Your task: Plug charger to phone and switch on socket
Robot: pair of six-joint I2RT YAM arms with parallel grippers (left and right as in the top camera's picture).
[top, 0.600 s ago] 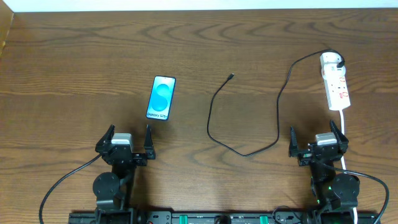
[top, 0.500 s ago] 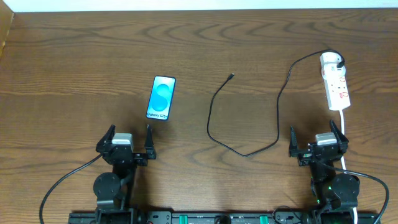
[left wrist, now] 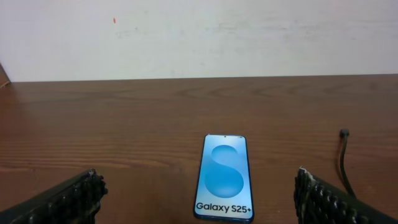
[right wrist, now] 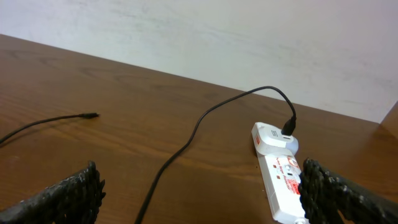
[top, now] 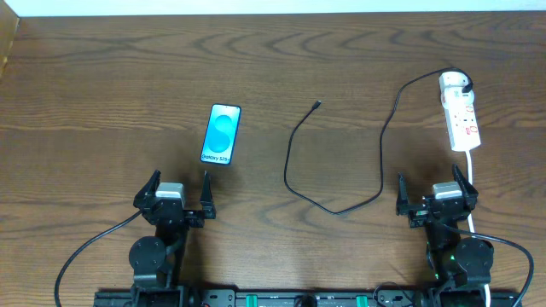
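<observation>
The phone (top: 222, 135) lies flat left of centre, its cyan screen up and its black text toward me. In the left wrist view the phone (left wrist: 225, 177) sits just ahead of my open left gripper (left wrist: 198, 180), between the lines of its fingers. The charger (top: 290, 166) loops across the middle of the table, and its black tip (top: 317, 105) lies free, right of the phone. Its white plug (top: 456, 82) sits in the far end of the socket (top: 463, 119). My right gripper (top: 430, 181) stands open just short of the socket (right wrist: 283, 186), holding nothing. My left gripper (top: 179, 182) is empty too.
The socket's white cord (top: 473, 183) runs down past the right gripper's right side. A pale wall (left wrist: 199, 37) stands behind the table's far edge. Bare wood (top: 102, 94) spreads left of the phone, and the table's left edge shows at the top left corner (top: 7, 43).
My left gripper has shifted very slightly to the right. The phone, charger, socket and right gripper have not moved.
</observation>
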